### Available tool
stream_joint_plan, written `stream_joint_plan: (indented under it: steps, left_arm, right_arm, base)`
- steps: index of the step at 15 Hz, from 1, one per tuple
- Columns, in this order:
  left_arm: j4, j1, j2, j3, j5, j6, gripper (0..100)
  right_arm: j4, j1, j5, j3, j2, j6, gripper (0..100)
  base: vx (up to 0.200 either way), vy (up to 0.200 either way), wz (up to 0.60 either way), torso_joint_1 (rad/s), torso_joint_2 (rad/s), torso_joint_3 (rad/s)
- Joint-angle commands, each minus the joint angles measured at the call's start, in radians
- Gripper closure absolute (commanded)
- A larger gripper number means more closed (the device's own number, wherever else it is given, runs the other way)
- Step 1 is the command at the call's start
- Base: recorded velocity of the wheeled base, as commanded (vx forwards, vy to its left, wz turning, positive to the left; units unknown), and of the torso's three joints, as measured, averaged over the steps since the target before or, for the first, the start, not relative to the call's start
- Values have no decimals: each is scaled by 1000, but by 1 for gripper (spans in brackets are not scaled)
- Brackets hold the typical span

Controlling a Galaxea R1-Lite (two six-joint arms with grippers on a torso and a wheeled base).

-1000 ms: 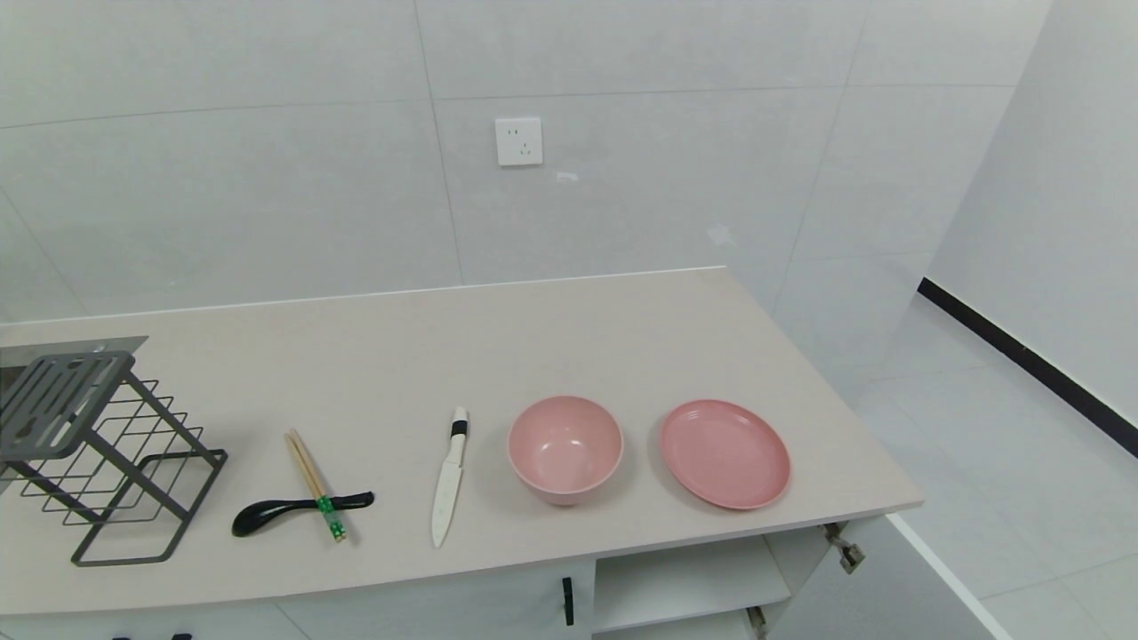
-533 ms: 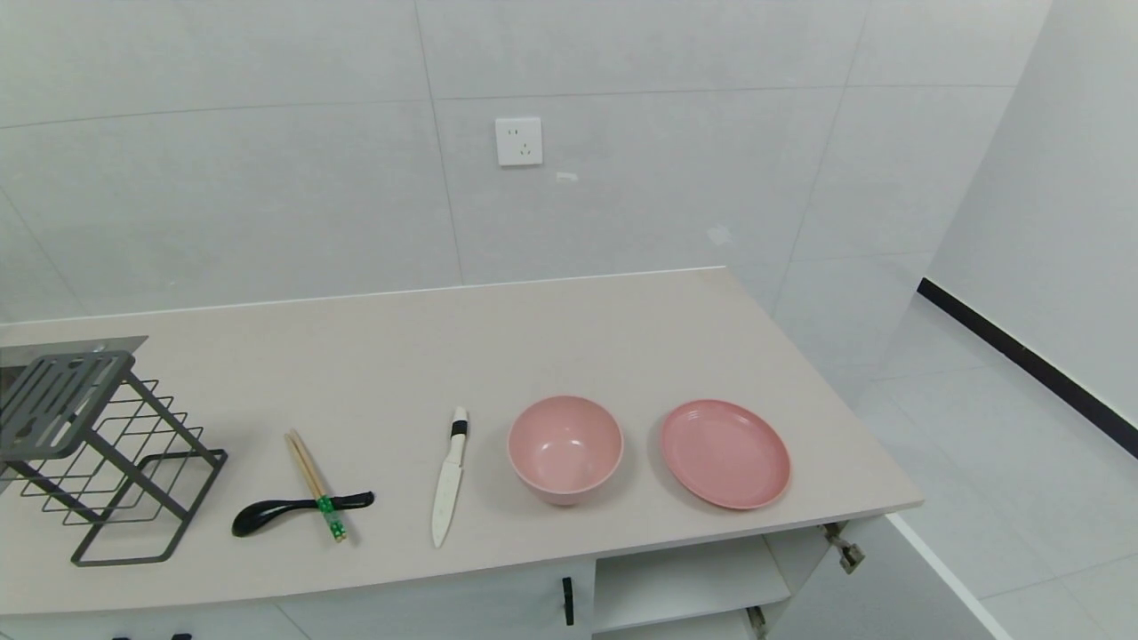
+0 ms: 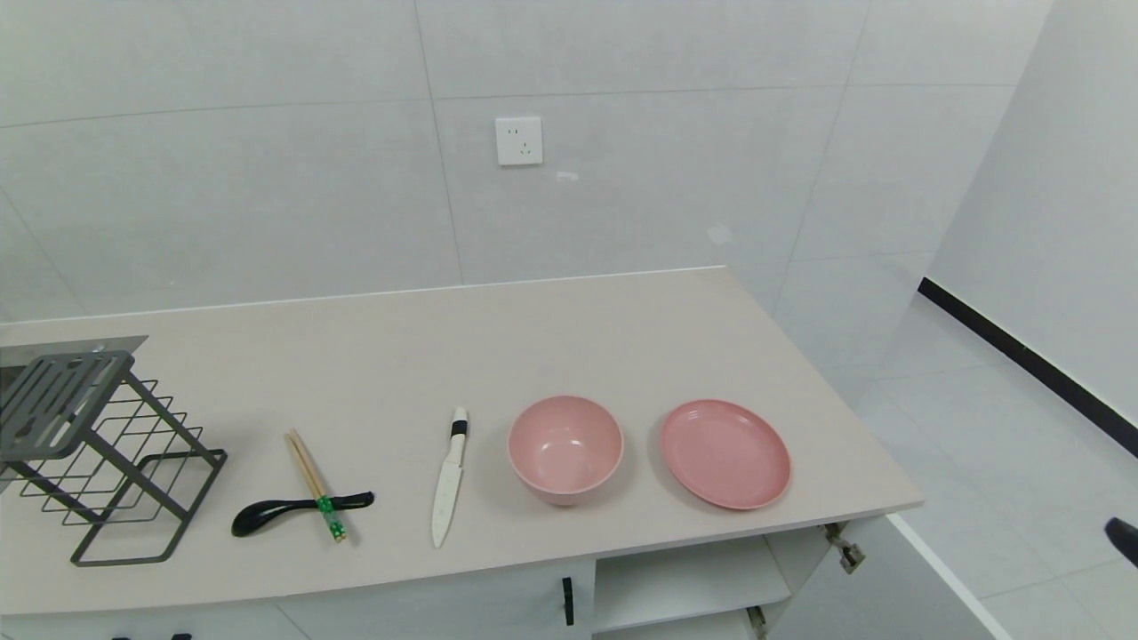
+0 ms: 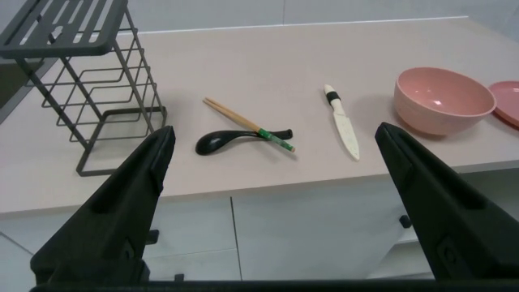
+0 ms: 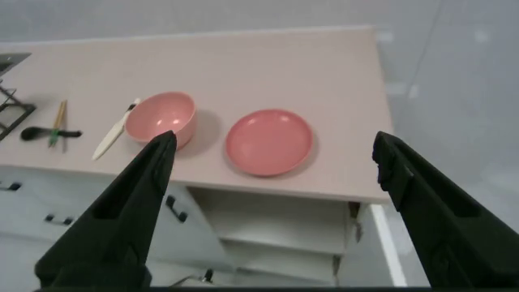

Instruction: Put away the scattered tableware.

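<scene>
Plainly nothing is put away yet: the tableware lies in a row along the counter's (image 3: 533,338) front edge, with the rack (image 3: 89,436) at its left end. The left fingers (image 4: 122,211) are spread wide and empty, off the front edge, facing the spoon (image 4: 223,142) and the chopsticks (image 4: 243,126) crossed over its handle. The knife (image 4: 342,126) lies beside them, handle toward the back edge. The right fingers (image 5: 122,211) (equally spread, equally empty) face the plate (image 5: 269,142) and bowl (image 5: 160,115) toward the right end, so that arm looks nearer for those two.
</scene>
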Motion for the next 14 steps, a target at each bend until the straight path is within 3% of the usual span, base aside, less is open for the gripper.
stream_joint_plan:
  steps: [1, 4, 7, 10, 12, 13, 14]
  left_arm:
    - [0, 0, 2, 0, 0, 0, 0]
    - [2, 0, 2, 0, 0, 2, 0]
    - [2, 0, 2, 0, 0, 2, 0]
    - [2, 0, 2, 0, 0, 2, 0]
    - [2, 0, 2, 0, 0, 2, 0]
    - [2, 0, 2, 0, 0, 2, 0]
    - [2, 0, 2, 0, 0, 2, 0]
  right_arm:
    - [-4, 79, 0, -10, 225, -6, 0]
    - [-6, 125, 0, -33, 322, -6, 0]
    - [-30, 162, -83, -103, 512, -50, 0]
    - [-179, 162, -112, -96, 630, -157, 0]
    - [-181, 164, -115, -100, 658, -202, 0]
    - [-205, 164, -178, -114, 762, -274, 0]
    - [-253, 165, -178, -120, 829, -272, 0]
  base:
    - [0, 0, 0, 0, 0, 0]
    - [0, 0, 0, 0, 0, 0]
    - [0, 0, 0, 0, 0, 0]
    - [0, 0, 0, 0, 0, 0]
    - [0, 0, 0, 0, 0, 0]
    - [0, 0, 0, 0, 0, 0]
    - [0, 0, 0, 0, 0, 0]
